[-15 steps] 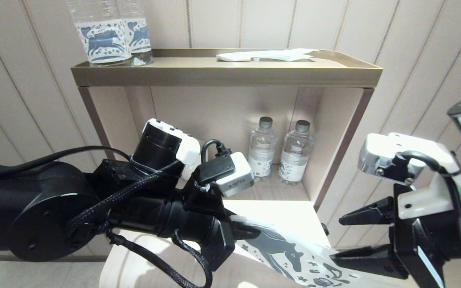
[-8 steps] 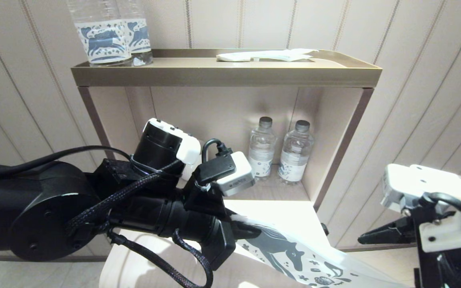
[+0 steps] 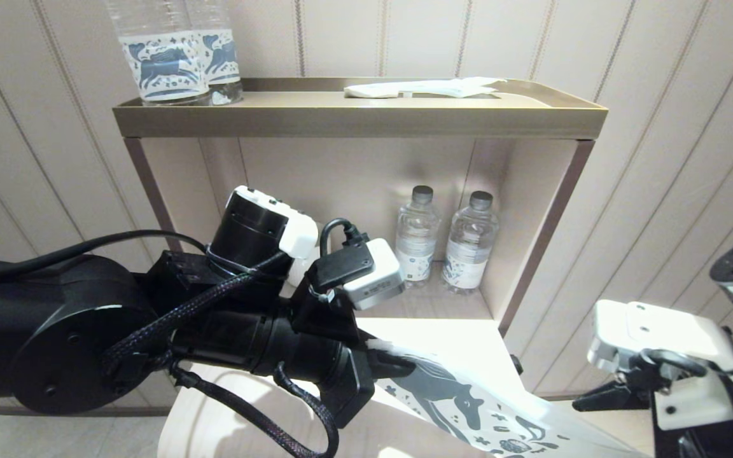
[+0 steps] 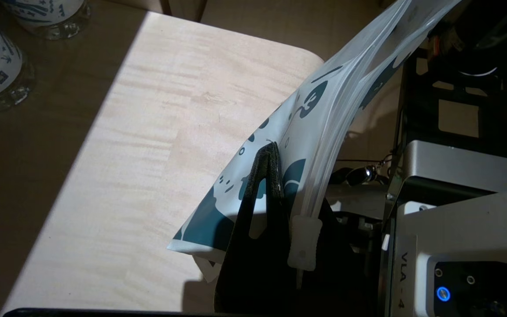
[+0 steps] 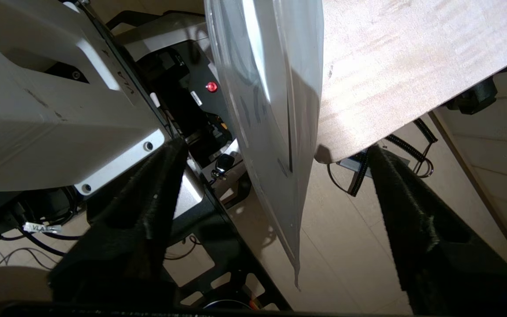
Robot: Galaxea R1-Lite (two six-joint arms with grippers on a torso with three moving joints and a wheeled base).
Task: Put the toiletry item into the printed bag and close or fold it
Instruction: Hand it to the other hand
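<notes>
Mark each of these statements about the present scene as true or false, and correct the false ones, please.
1. The left gripper is shut on the printed bag. True.
2. The right gripper is shut on the bag's far end. False: its fingers stand wide apart, with the bag hanging between them untouched.
3. Two small bottles stand in the lower compartment of the shelf. True.
4. The bag lies flat on the wooden table. False: it is held up in the air, slanting over the table's edge.
5. The white packet lies on top of the shelf. True.
</notes>
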